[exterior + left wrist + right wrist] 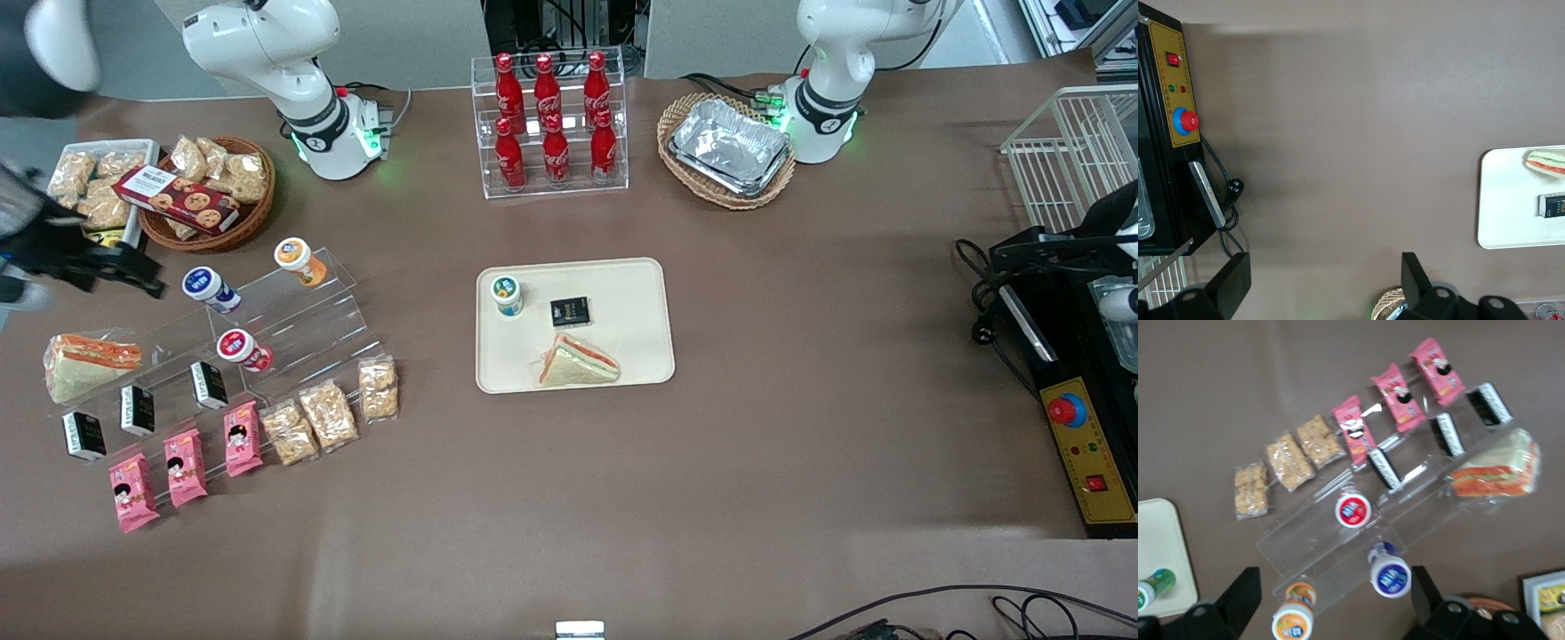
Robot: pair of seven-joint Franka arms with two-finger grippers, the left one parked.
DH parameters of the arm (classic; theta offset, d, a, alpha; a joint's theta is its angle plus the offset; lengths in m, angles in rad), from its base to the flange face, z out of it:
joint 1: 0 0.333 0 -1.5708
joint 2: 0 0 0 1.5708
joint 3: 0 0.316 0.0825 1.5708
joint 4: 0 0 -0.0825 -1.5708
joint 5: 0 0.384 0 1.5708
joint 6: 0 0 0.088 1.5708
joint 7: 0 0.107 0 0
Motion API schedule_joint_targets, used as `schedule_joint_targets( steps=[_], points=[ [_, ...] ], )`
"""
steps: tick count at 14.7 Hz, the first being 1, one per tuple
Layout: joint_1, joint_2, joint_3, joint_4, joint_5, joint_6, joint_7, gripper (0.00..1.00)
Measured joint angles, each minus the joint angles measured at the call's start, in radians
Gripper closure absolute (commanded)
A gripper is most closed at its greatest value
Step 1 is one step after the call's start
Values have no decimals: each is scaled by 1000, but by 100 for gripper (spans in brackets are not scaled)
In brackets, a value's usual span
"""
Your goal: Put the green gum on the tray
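The jaws of the right gripper (1331,603) stand spread apart with nothing between them, high over the clear display steps (293,311) at the working arm's end of the tabletop (800,356), well apart from the tray (636,293); the green gum (508,295) stands upright on the tray, near a corner, beside a small black packet (570,311) and farther from the front camera than the sandwich (578,364); judged from this, the placing looks done. The bottle should be light and stiff, its plastic wall rather slippery and easy to topple; a hold across the body just under the lid would suit it best.
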Motion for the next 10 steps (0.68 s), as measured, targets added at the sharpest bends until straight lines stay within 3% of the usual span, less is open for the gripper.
schedule_joint_targets(
  steps=[10],
  points=[
    [-81, 51, -1, 118, -1, -109, -6, 0]
  ],
)
